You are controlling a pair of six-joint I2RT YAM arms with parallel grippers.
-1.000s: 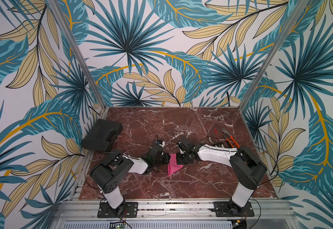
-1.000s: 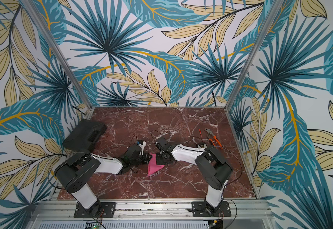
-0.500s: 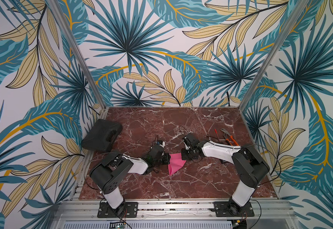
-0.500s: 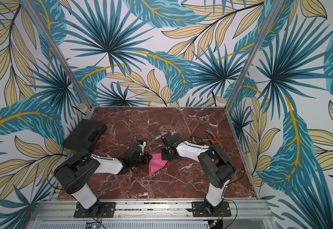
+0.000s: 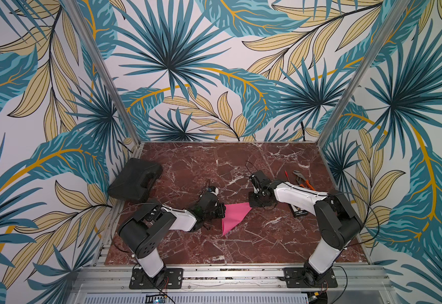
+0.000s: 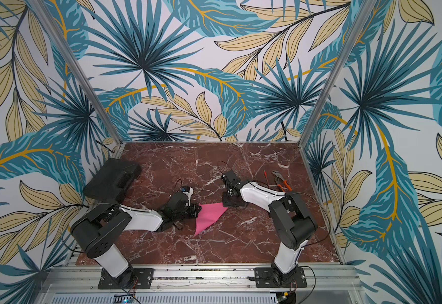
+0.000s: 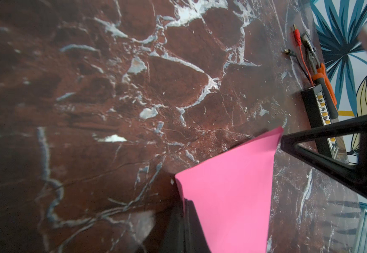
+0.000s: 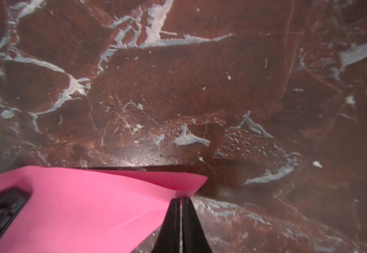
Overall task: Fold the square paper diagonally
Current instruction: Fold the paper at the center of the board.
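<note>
The pink paper point(image 5: 234, 214), already a triangle, lies on the red bench point(image 5: 267, 242) well apart from the black case point(image 5: 135, 181), and the left claw point(image 5: 222, 210) and the right claw point(image 8: 180, 201) each pinch shut on one corner, likely to keep it tight and flat for pressing.

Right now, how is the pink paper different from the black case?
The paper is bright pink; the case is black. The paper is thin and folded into a triangle; the case is thick and boxy. The left gripper pinches the paper's corner; no gripper touches the case. Both are on the marble table.
</note>
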